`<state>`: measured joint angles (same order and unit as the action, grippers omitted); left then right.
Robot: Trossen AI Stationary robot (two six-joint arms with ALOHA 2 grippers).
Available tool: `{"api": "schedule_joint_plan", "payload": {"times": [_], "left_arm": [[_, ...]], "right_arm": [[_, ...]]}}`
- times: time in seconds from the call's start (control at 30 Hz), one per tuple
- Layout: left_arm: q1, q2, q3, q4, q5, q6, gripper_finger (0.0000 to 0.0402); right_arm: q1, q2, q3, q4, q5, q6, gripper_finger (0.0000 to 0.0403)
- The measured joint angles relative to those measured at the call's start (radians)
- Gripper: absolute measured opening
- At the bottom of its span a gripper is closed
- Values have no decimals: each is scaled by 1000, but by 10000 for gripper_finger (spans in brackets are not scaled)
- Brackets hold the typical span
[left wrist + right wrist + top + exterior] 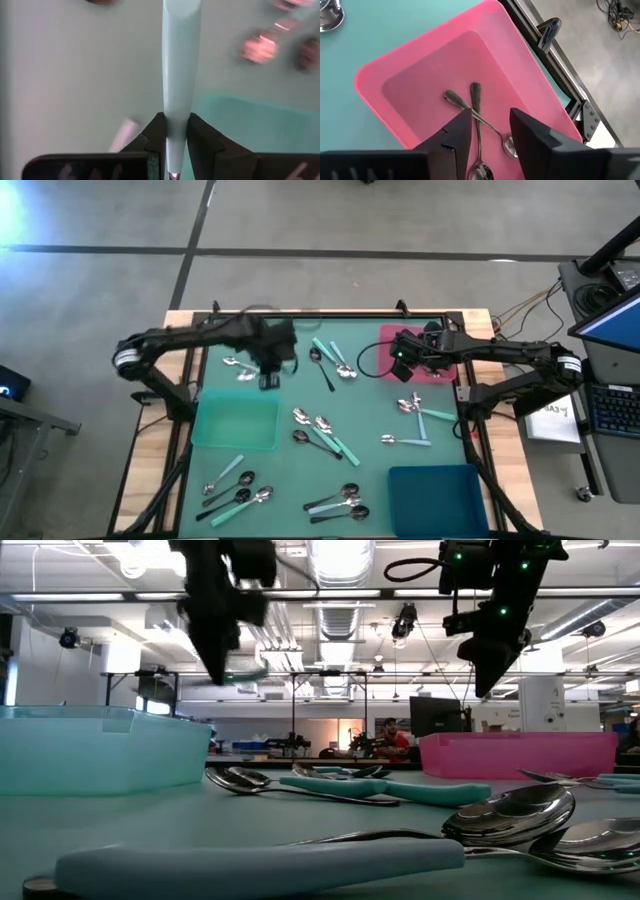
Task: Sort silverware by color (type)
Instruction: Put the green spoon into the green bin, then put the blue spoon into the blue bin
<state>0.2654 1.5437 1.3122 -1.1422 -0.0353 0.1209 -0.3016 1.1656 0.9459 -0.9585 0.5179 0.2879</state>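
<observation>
Silverware sort: left gripper (176, 131) clamps a pale-blue-handled spoon (179, 65) above the table's far-left area near the teal tray (235, 423); right gripper (490, 131) hangs open-fingered over the pink tray (420, 65) at the far-right edge, two all-metal spoons (475, 112) inside.

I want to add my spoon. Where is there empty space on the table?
Bare green mat lies between the teal tray and the pink tray, and around the blue tray. It is crowded with spoons mid-table and along the near edge.

Grey concrete floor (400, 220) surrounds the wooden-edged desk (150, 450). Long ceiling lights (340, 560) glow over distant workbenches, where a seated person (392, 737) shows.
</observation>
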Motion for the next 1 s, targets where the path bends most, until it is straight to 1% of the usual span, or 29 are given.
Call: {"api": "schedule_joint_plan", "payload": {"times": [0.13,0.23,0.33,0.43,0.53,0.6,0.73,0.83,0.93,1.0], "left_arm": [[-162,-65,-42,-72,-1,-178,36],[-258,-100,-79,-105,0,-335,55],[-323,-108,-123,-147,20,-452,71],[-348,-106,-153,-207,23,-525,77],[-340,-94,-172,-220,18,-515,79],[-324,-87,-172,-219,-8,-468,80],[-270,-70,-172,-204,-144,-363,81],[-193,-69,-179,-203,-226,-319,82],[-104,-70,-198,-171,-225,-227,82],[-47,-73,-220,-117,-193,-153,83]], "right_arm": [[0,0,0,27,4,-13,125],[0,0,0,64,7,-28,127],[0,0,0,98,7,-60,127],[0,0,0,127,6,-79,127],[0,0,0,135,6,-81,127],[0,0,0,135,6,-80,128],[0,0,0,135,6,-68,128],[0,0,0,134,1,-53,128],[0,0,-3,132,-1,-52,128],[0,0,-6,131,-1,-52,128]]}}
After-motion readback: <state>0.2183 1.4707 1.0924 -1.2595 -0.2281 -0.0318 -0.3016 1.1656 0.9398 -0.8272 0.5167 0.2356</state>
